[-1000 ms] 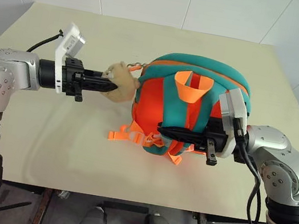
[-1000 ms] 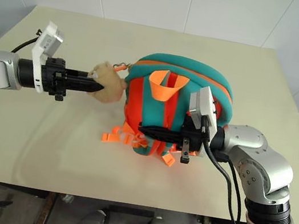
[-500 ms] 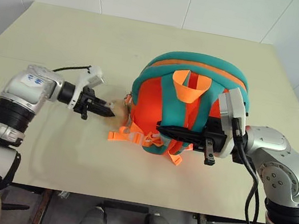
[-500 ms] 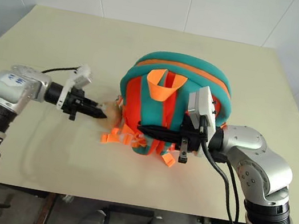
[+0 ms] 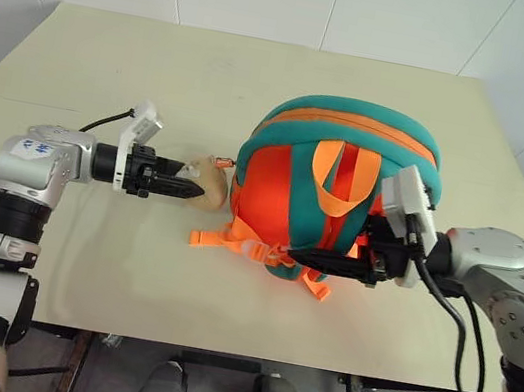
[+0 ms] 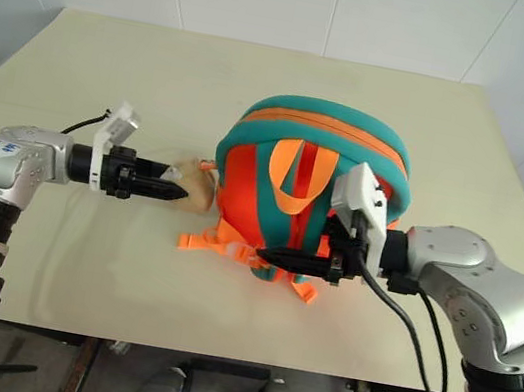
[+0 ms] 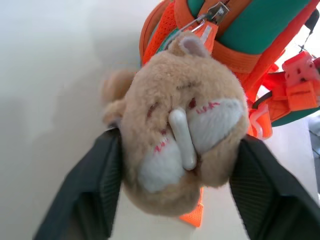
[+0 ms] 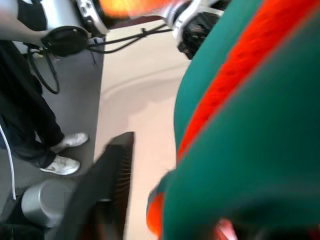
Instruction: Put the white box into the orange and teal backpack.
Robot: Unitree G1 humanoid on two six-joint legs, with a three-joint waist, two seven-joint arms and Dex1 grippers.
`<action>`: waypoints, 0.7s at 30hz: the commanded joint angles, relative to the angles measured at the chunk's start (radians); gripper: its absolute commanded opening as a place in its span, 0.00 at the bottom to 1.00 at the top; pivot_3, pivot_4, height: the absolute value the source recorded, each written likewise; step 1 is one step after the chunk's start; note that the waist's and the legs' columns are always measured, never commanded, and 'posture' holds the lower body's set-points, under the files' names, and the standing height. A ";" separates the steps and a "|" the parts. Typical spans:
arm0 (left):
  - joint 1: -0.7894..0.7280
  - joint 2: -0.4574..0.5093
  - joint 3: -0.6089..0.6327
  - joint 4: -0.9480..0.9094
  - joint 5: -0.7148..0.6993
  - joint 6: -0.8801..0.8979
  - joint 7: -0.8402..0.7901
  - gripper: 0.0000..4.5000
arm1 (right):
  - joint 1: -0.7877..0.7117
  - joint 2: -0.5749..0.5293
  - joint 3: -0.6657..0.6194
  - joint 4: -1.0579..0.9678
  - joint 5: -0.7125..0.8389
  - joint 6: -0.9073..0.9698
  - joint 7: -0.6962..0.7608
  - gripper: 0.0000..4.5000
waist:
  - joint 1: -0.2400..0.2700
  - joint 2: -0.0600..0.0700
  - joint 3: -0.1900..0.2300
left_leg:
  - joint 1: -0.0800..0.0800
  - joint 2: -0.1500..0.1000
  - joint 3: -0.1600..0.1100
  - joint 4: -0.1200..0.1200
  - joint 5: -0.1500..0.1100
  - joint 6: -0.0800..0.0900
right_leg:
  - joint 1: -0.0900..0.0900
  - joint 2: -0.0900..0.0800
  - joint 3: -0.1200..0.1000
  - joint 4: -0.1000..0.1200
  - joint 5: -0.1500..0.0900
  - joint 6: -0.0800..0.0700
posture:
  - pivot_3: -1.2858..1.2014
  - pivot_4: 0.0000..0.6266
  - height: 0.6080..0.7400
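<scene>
From the head views I am seeing one orange and teal backpack [image 5: 335, 194] sitting right of centre on the cream worktop [image 5: 163, 67], straps facing me, an orange webbing loop [image 5: 339, 174] hanging down its middle and orange buckles [image 5: 233, 244] trailing at its near left. My left pincer [image 5: 190, 188] is reaching in from the left to the one tan plush head [image 5: 204, 189] beside the bag. My right pincer [image 5: 307, 256] is raised well above the worktop against the bag's near edge; I cannot tell how its fingers stand.

In the left wrist view the plush head [image 7: 182, 137] is sitting between my two spread fingers [image 7: 92, 192].

In the right wrist view teal and orange fabric [image 8: 250, 125] is crowding one dark finger [image 8: 107, 190], and a person's legs [image 8: 30, 115] in white shoes are standing on the floor.
</scene>
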 commanded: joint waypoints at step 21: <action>0.289 0.108 0.483 -0.003 -0.234 -0.379 -0.182 1.00 | 0.440 -0.385 -0.557 0.369 -0.268 -0.245 0.218 0.99 | 0.008 -0.001 0.000 | 0.005 0.000 0.007 -0.001 0.000 0.001 | 0.003 -0.002 0.003 -0.005 0.002 -0.001 | 0.52 0.24 1.00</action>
